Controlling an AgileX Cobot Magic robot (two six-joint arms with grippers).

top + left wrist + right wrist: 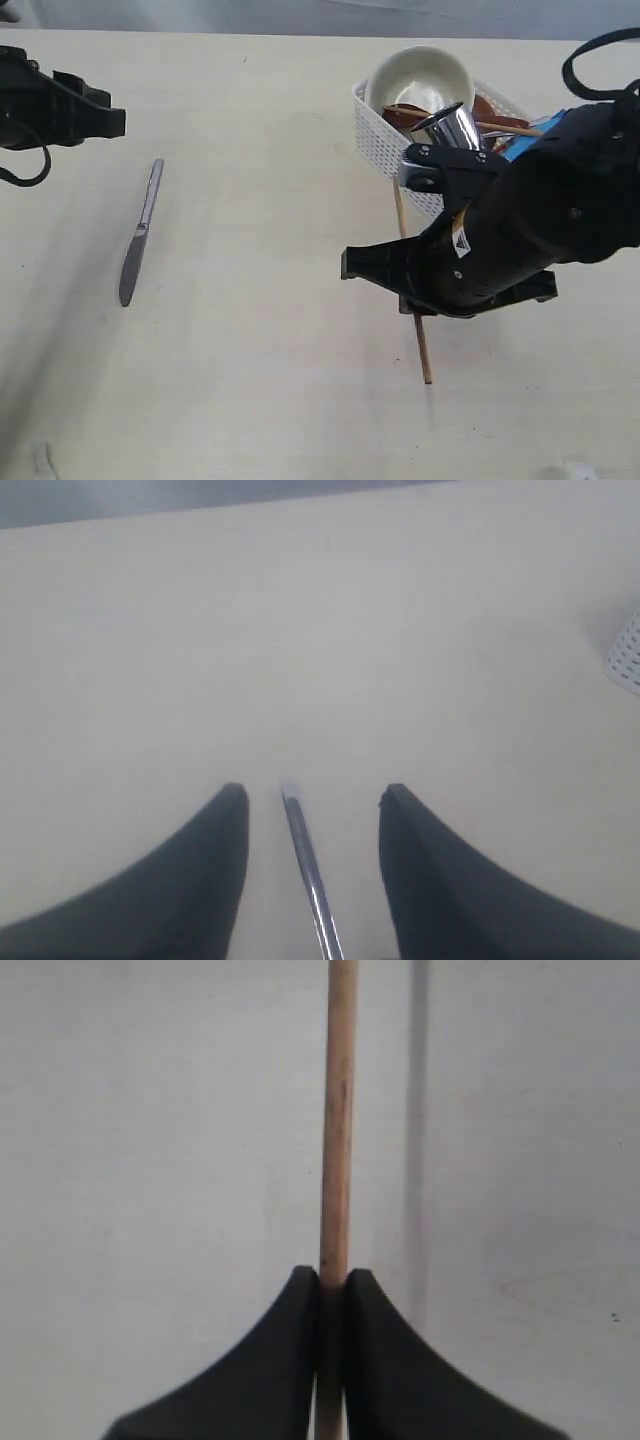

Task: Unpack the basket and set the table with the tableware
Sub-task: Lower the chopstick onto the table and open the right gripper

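My right gripper [412,303] is shut on a wooden chopstick [424,350], which hangs above the table [260,380] in front of the basket. The wrist view shows the chopstick [338,1110] pinched between the closed fingers of the gripper [333,1278]. The white lattice basket [385,135] at the back right holds a white bowl [420,78], a steel cup [452,125] and brown tableware. A steel knife [140,232] lies flat on the table at the left. My left gripper [105,120] hovers open behind it. Its view has the knife [305,865] on the table between the spread fingers, untouched.
A blue packet [522,146] shows at the basket's right end, partly behind my right arm. A corner of the basket [628,655] appears at the edge of the left wrist view. Bare tabletop lies between the knife and the chopstick.
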